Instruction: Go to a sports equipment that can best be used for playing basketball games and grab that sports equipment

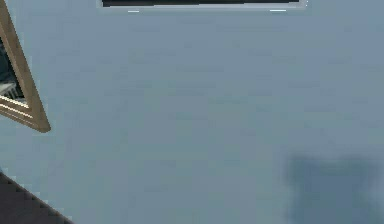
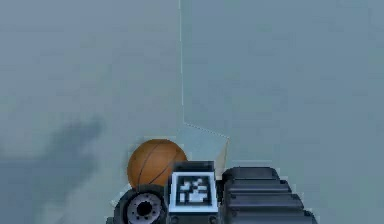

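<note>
An orange basketball [image 2: 155, 163] with dark seams sits low in the arm side view, just left of the middle, in front of a wall corner. Right below it is the gripper [image 2: 141, 207], a dark round body beside a white square with black marks [image 2: 193, 191]. The arm's dark ribbed bar [image 2: 262, 196] lies to the right along the bottom edge. The ball stands at or behind the gripper's far end, and I cannot make out the fingers, so I cannot tell whether the gripper holds anything.
Pale grey walls meet at a corner [image 2: 182, 60] above the ball. In the forward view a wall stands close ahead, with a wooden-framed picture [image 1: 22, 92] at the left edge, a dark strip [image 1: 200, 4] at the top and dark floor [image 1: 22, 206] at the bottom left.
</note>
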